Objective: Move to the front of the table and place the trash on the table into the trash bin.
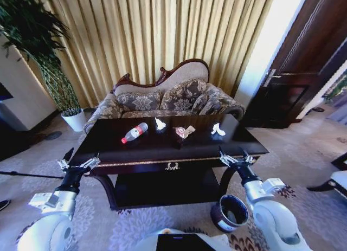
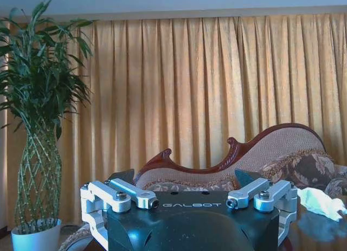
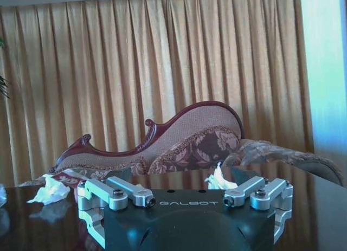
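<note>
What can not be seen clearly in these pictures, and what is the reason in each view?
- Inside of the trash bin, head view: too dark to tell its contents.
- Label text on the bottle, head view: too small.
- Left wrist view: the left gripper body hides the table near it; the tissue is cut by the edge.
- Right wrist view: the right gripper body hides the near table.
</note>
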{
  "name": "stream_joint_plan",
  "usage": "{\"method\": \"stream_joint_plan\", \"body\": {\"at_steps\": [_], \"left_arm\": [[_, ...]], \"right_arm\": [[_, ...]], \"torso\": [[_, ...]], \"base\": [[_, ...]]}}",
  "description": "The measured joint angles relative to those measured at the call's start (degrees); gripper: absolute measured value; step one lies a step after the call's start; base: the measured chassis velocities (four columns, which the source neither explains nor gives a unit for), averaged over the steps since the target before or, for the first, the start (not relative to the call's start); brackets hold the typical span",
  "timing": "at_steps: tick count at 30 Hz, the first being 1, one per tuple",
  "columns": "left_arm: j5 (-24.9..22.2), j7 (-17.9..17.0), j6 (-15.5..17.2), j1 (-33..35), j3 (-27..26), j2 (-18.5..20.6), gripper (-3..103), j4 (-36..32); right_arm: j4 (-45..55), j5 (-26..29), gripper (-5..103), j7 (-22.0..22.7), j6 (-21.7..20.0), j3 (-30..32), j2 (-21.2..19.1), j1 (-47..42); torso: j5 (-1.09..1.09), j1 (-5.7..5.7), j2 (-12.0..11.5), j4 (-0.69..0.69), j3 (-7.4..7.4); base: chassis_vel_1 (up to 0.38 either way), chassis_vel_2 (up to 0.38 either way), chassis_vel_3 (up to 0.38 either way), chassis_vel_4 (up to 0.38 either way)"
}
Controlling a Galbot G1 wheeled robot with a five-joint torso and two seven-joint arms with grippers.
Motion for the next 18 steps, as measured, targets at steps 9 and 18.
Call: {"method": "stream_joint_plan", "body": {"at_steps": [9, 18], "left_arm": [[-0.1, -0.02, 0.03, 0.61, -0.47, -0.2, 100, -0.53], [-0.04, -0.01, -0.01, 0.64, -0.48, -0.18, 100, -0.67]], "right_arm": [[-0.94, 0.97, 100, -0.31, 0.1, 0.07, -0.44, 0.46], [-1.32, 1.9, 100, -0.44, -0.01, 0.58, -0.7, 0.19]], "torso": [[0.0, -0.04, 0.02, -0.01, -0.02], [0.0, -0.04, 0.02, 0.0, -0.01]], "base": [[-0.052, 0.051, 0.056, -0.045], [0.0, 0.0, 0.0, 0.0]]}}
